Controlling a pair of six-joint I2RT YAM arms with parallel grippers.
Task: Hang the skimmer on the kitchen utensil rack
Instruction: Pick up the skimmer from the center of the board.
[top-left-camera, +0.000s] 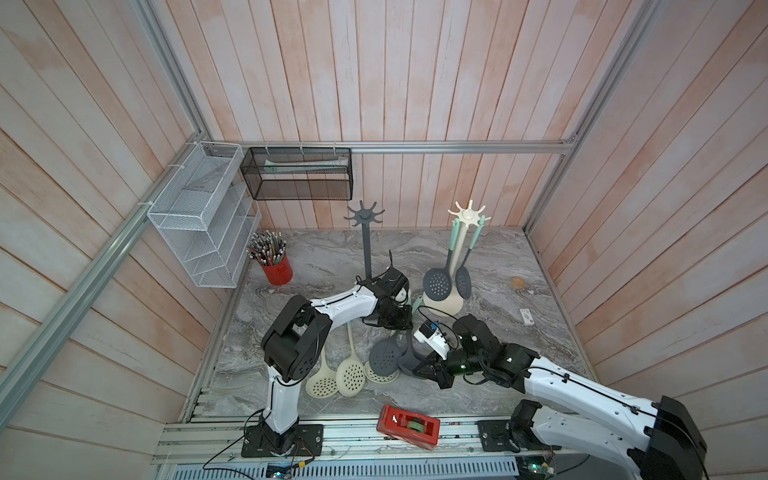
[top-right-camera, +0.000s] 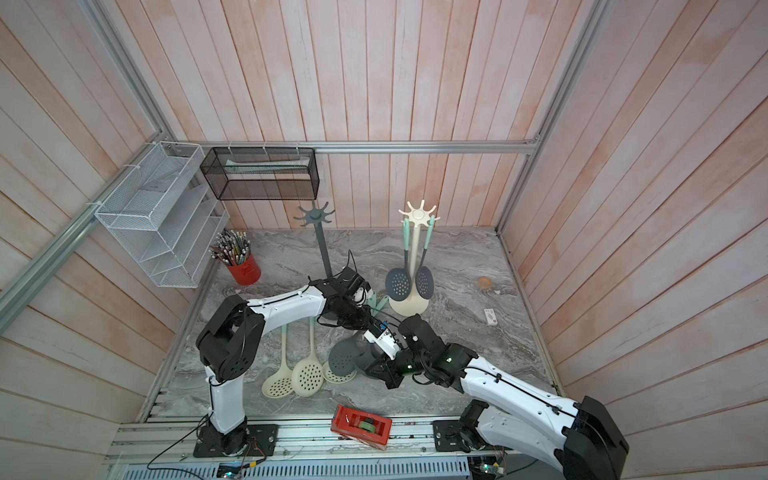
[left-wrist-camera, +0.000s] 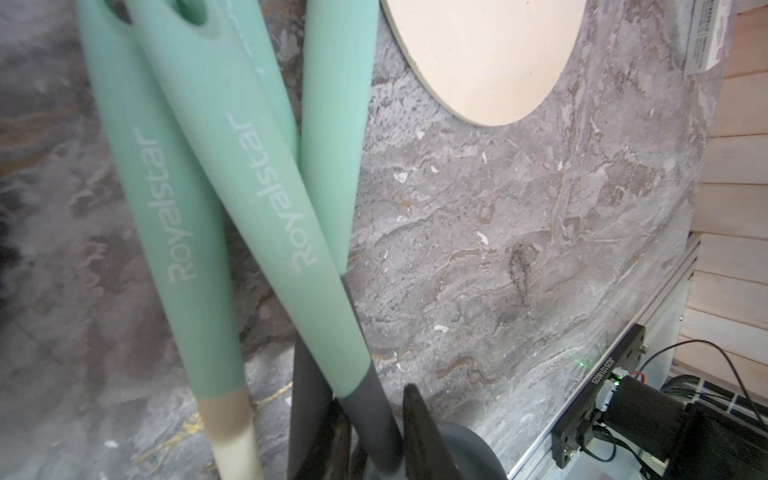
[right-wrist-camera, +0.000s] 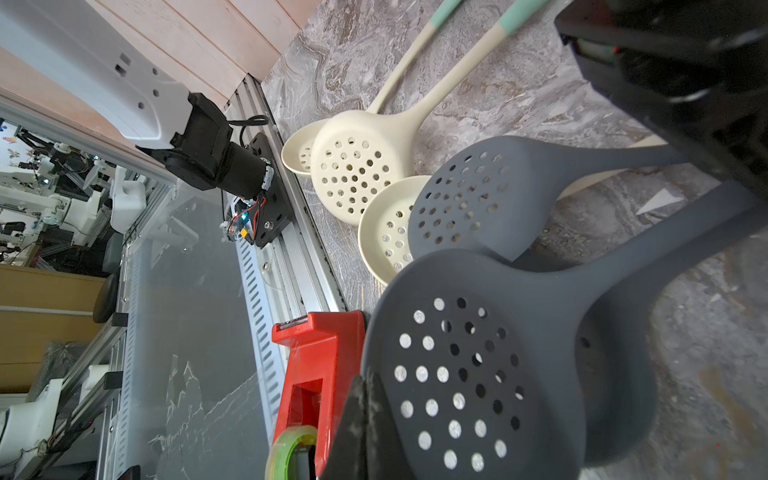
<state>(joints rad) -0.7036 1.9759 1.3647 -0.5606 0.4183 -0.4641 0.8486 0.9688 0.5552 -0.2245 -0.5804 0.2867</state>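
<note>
A dark grey skimmer (right-wrist-camera: 457, 374) with a mint handle (left-wrist-camera: 266, 187) is tilted up off the marble table. My left gripper (left-wrist-camera: 376, 432) is closing on its grey shaft, low beside the cream rack's base (top-left-camera: 451, 307). My right gripper (right-wrist-camera: 365, 411) is shut, its tips pinching the bowl's rim. In both top views an empty grey rack (top-left-camera: 365, 216) stands at the back. The cream rack (top-left-camera: 468, 216) beside it carries two grey skimmers (top-left-camera: 436, 284). Several more skimmers (top-left-camera: 350, 376) lie flat at the front.
A red tape dispenser (top-left-camera: 408, 426) sits on the front rail. A red pencil cup (top-left-camera: 276, 268), a white wire shelf (top-left-camera: 199, 216) and a black mesh basket (top-left-camera: 297, 172) line the back left. A small white box (top-left-camera: 527, 318) lies at the right.
</note>
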